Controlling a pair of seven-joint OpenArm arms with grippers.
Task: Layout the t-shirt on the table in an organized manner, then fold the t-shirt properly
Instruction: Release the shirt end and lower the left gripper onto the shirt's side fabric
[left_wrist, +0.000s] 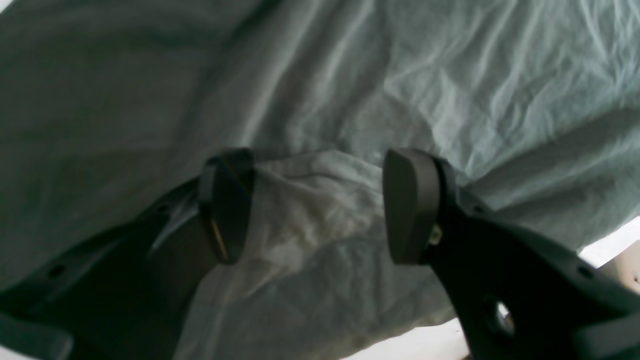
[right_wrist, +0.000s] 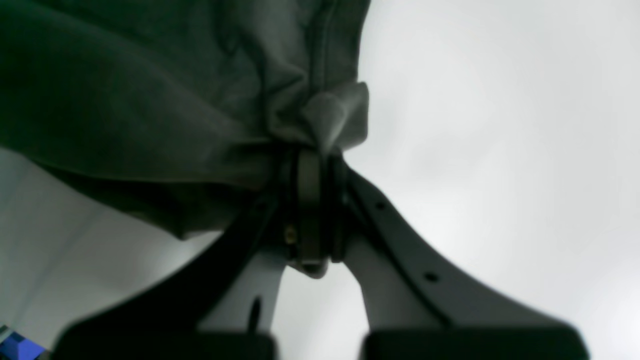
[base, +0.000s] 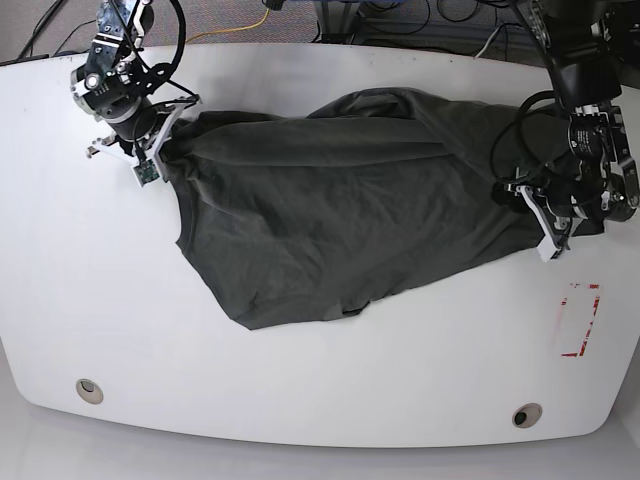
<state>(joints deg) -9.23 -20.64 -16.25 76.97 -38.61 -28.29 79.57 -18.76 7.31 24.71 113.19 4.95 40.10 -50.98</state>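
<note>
The shirt lies spread across the middle of the worktop, wrinkled and skewed, not yet flat. The right tool is pressed together and pinches a bunched corner of the shirt at the far left of the base view. The left tool stands spread, with a ridge of cloth between its jaws but not yet gripped, at the shirt's other end.

The step in hand seems to be the laying out. To do it well, the left tool should probably close low on that ridge and take only one edge. Then both arms could pull apart gently and evenly, so the cloth goes taut without slipping from the right tool.
</note>
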